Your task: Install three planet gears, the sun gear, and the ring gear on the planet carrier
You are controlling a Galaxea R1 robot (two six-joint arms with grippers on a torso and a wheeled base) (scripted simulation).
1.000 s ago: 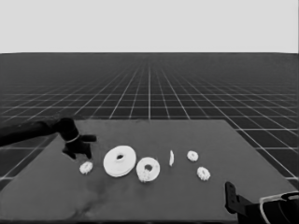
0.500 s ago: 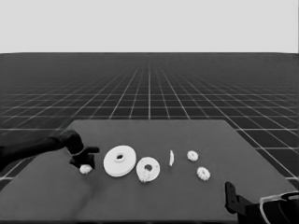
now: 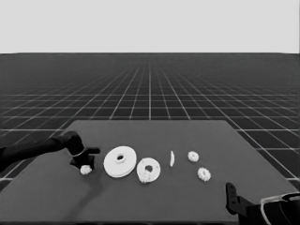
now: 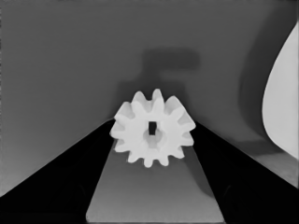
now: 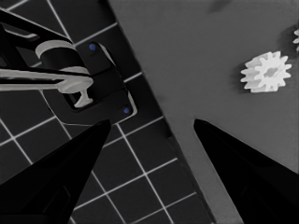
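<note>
At the table's left end the left gripper [image 3: 84, 164] straddles a gear [image 3: 86, 170], jaws spread, one small gear already mounted on the smaller round part [image 3: 148, 169].

Not a real room, just a simulator scene: a dark worktop [image 3: 154, 197] floating on an endless grid floor [image 3: 150, 89] under a blank pale sky band [image 3: 150, 26], no walls anywhere.
</note>
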